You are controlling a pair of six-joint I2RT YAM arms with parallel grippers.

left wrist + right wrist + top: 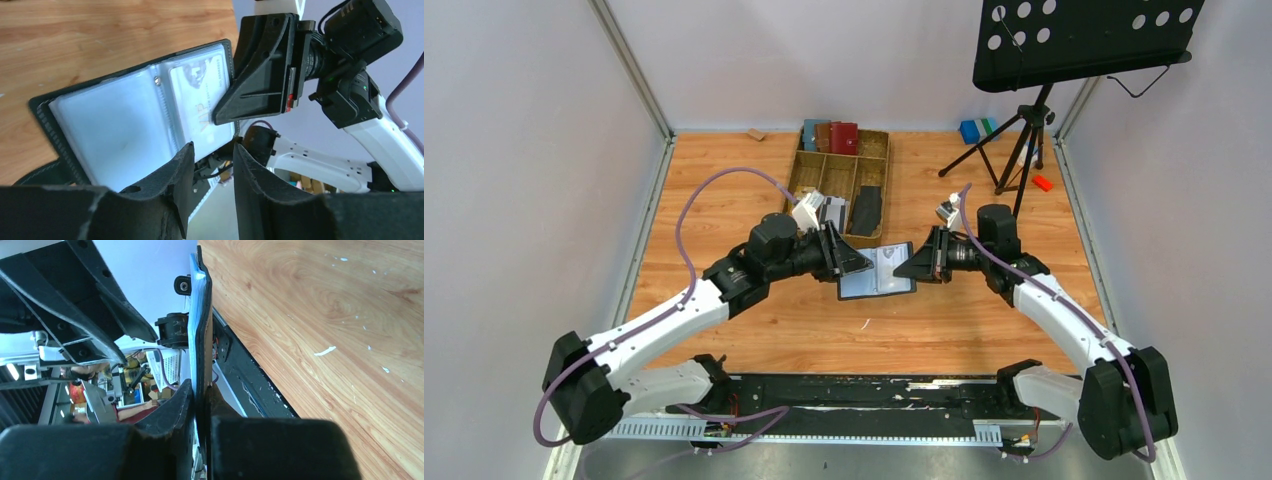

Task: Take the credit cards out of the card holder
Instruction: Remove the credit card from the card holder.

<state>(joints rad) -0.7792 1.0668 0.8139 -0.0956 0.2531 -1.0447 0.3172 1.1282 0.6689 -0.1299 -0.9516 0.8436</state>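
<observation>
The black card holder (876,272) hangs open above the table between both arms, its grey-blue sleeve pages (120,125) facing the left wrist camera. A whitish credit card (200,97) sits inside the right-hand sleeve. My right gripper (906,265) is shut on the holder's right edge; the right wrist view shows the holder (202,340) edge-on, pinched between the two fingers (200,385). My left gripper (214,147) stands open in front of the holder's open face, with nothing between its fingers. In the top view it (854,262) is at the holder's left side.
A wooden compartment tray (802,172) lies behind the grippers, holding red, brown and blue wallets (829,135) and a long black flat piece (867,208). A music stand's tripod (1024,130) is at the back right, with a blue box (972,130) and a small red object (1042,182) near it.
</observation>
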